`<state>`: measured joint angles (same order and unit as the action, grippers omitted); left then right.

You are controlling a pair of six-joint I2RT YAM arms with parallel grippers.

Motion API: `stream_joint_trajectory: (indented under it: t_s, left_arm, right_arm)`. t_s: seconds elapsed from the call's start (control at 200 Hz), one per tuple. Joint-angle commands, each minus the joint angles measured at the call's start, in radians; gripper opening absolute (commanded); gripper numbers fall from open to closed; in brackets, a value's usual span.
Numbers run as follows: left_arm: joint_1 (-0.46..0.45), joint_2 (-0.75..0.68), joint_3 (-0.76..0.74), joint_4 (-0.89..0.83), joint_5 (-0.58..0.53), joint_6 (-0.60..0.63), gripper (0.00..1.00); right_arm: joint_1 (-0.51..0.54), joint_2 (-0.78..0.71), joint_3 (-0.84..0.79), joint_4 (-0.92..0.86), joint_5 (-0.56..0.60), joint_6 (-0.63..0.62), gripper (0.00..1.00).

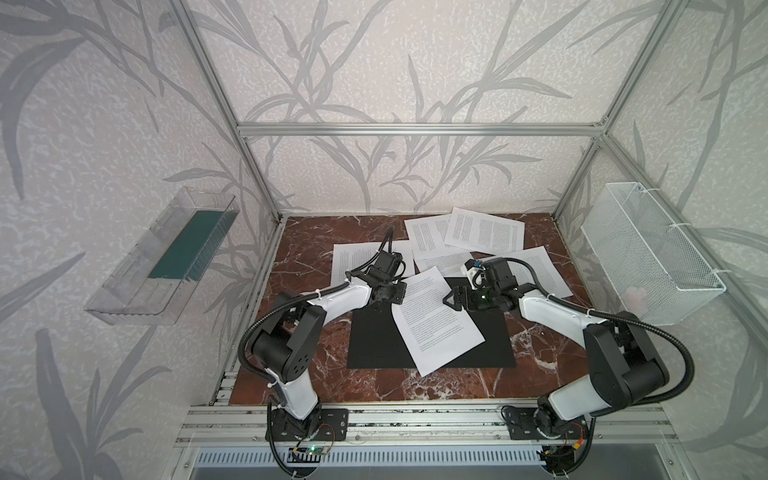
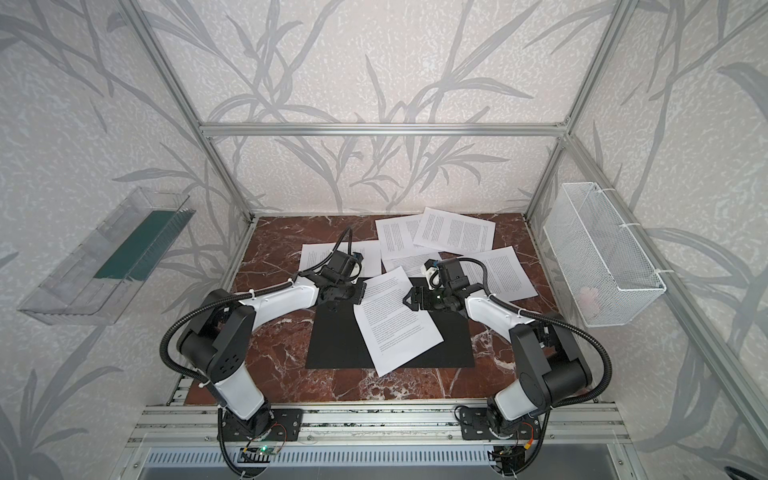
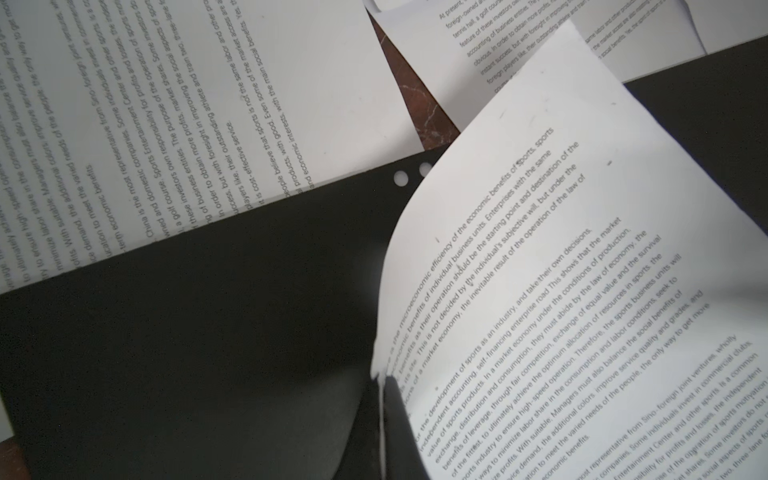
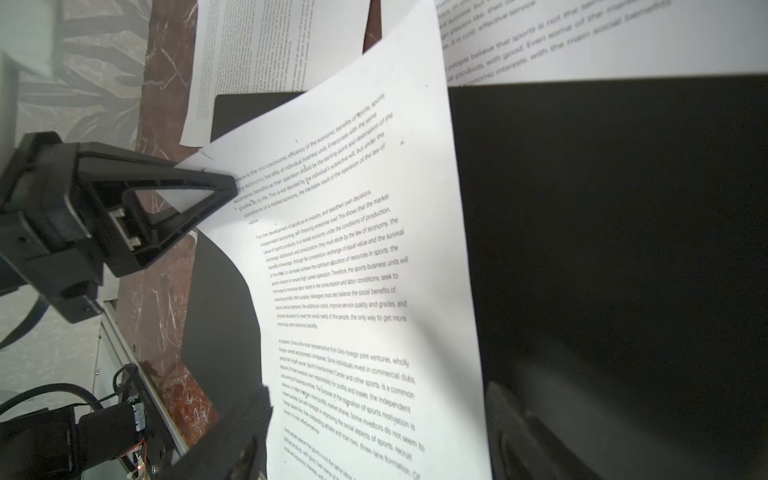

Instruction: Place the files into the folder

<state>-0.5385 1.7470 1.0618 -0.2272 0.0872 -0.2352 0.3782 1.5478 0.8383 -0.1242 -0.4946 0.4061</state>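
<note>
Left pincer [image 4: 229,186] clamps sheet [image 1: 436,320] corner | right pincer [image 1: 449,302] wide, perhaps straddling opposite edge | folder [image 1: 374,345] partly bare

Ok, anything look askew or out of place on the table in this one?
Yes. One sheet lies skewed across the open black folder, its near corner overhanging the folder's edge, and it bows upward where the left gripper pinches its corner. The other sheets lie scattered and overlapping behind.

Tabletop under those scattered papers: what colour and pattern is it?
Reddish-brown marble pattern with white veins; the tabletop shows best in a top view.
</note>
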Motion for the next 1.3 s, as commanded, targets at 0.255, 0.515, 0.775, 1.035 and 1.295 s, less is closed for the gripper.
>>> stream_joint_trajectory:
  t_s: [0.255,0.515,0.775,1.035,1.295]
  left_arm:
    - [0.002,0.013,-0.014,0.022,-0.001,0.020,0.00]
    - [0.002,0.017,-0.014,0.025,0.000,0.016,0.00]
    - [0.003,0.007,-0.023,0.035,0.003,0.013,0.00]
    - [0.002,0.002,-0.026,0.039,0.003,0.011,0.00]
    - [0.003,-0.006,-0.029,0.041,-0.001,0.006,0.00]
  right_arm:
    - [0.001,0.102,0.092,-0.092,0.037,-0.017,0.77]
    - [0.001,0.121,0.088,-0.044,-0.068,0.000,0.61]
    - [0.001,0.147,0.099,-0.055,-0.084,0.007,0.47]
    - [0.000,0.196,0.122,-0.080,-0.078,0.017,0.34]
    - [0.001,0.176,0.128,-0.100,-0.071,0.016,0.23]
